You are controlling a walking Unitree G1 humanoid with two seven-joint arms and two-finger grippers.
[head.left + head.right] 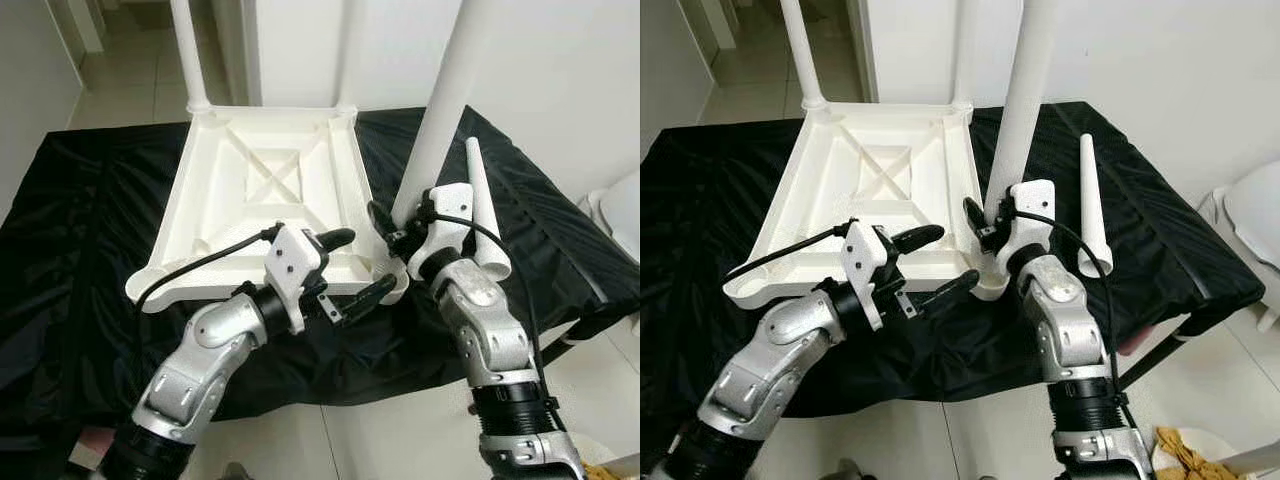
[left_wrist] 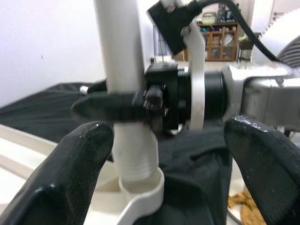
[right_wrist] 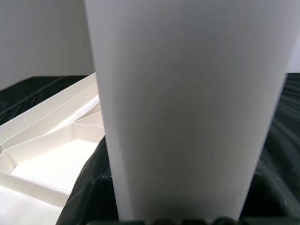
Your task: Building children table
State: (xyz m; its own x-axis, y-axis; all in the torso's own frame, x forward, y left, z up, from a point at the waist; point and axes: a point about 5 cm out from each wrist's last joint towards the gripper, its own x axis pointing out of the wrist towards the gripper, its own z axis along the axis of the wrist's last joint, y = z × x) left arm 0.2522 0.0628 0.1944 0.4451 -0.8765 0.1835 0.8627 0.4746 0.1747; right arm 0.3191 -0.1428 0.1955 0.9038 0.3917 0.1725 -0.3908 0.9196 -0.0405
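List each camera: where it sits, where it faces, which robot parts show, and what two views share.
Left eye, head: looks down at upturned white tabletop on black cloth; both silver arms show.
Right eye, head: same scene; loose leg lies on cloth.
Left wrist: looks between open left tool fingers at right tool clamping held leg above corner socket.
Right wrist: faces held leg close up.
Shared: both wrist views show held leg.

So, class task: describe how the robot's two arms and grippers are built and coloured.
Both arms are silver metal segments with black joints. The left gripper and right gripper each carry two long black fingers on a white wrist housing, and a black cable loops from each.
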